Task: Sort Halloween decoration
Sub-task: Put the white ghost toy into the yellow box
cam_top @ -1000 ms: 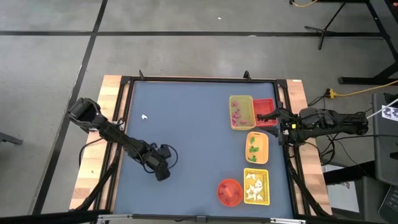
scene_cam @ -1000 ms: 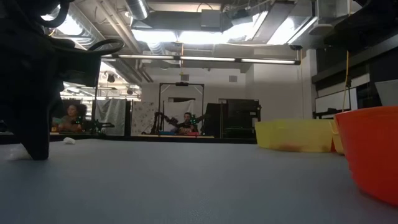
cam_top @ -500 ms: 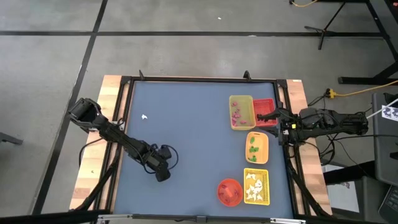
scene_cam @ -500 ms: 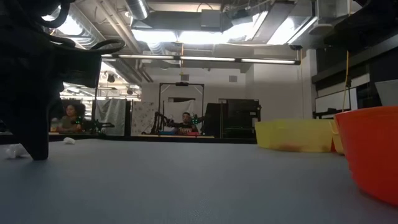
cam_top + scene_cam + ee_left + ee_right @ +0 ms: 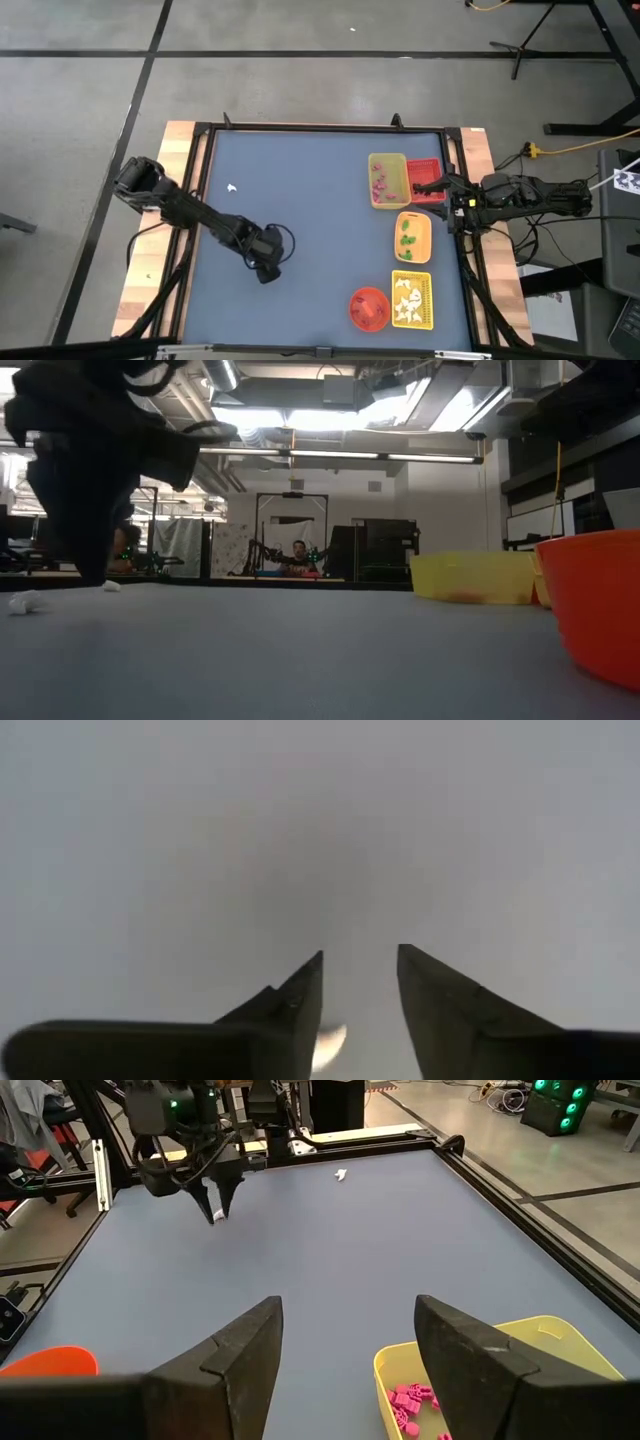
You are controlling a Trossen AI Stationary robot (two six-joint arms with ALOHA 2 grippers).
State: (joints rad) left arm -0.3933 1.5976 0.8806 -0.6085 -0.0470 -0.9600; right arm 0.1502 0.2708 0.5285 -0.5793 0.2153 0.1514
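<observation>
Left gripper (image 5: 266, 271) | lower centre-left of high view, shifted right, jaws parted, white piece (image 5: 329, 1042) beside my finger, ungripped | right gripper (image 5: 418, 187) open over red tray (image 5: 432, 167) | pick unconfirmed

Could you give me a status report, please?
Left gripper open, empty. Right gripper open over red tray. White piece on table beside left gripper. Unobstructed.

No readable text or labels.

Your left tool (image 5: 360, 982) points at the bare grey desk (image 5: 300, 830), its two dark fingers (image 5: 296, 1005) a little apart. A small pale piece (image 5: 331, 1042) peeks out beside one finger, unheld.
</observation>
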